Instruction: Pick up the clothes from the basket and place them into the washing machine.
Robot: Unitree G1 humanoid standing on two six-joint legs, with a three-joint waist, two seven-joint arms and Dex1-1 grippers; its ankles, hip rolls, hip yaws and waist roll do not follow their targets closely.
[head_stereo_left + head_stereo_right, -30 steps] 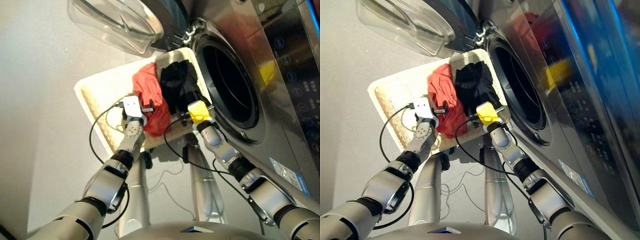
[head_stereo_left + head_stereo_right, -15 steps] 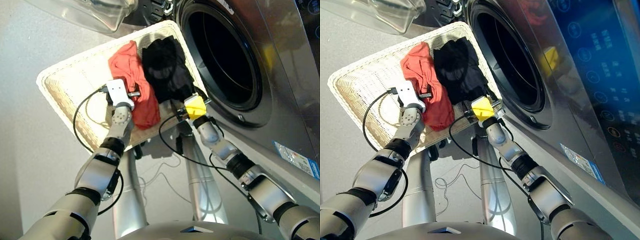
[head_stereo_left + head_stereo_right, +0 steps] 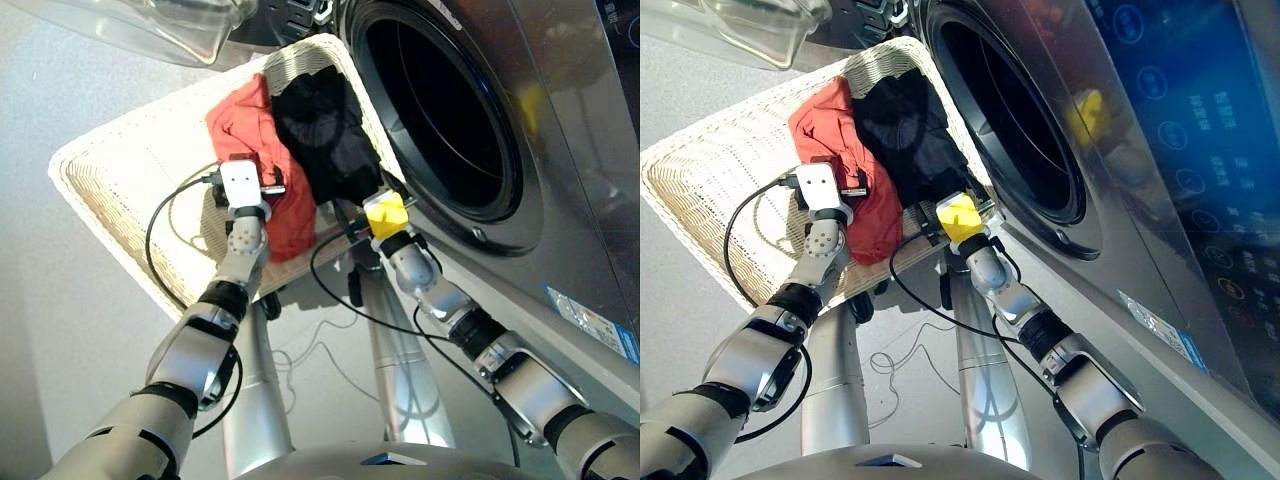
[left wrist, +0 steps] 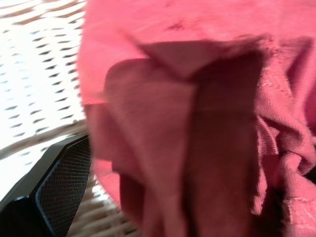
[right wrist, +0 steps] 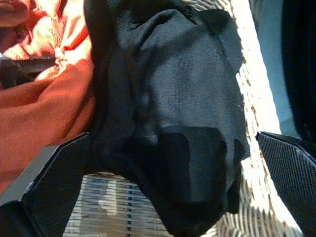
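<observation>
The black garment (image 5: 182, 123) lies bunched on the basket (image 5: 247, 187) between the right pincer's (image 5: 170, 187) spread fingers, red-orange garment (image 5: 44, 113) beside it.

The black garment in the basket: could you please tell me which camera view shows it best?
The right wrist view: the black garment fills it, lying between the right gripper's open fingers. Both eye views show it small, beside the red-orange garment in the basket. The left wrist view misses it.

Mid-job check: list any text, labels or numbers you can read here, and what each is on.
No text is legible in any view.
Sticker on the washing machine front: print too small to read.
Control panel icons on the washing machine: blurred glowing marks, unreadable.
Basket and the clothes in it: no markings visible.
</observation>
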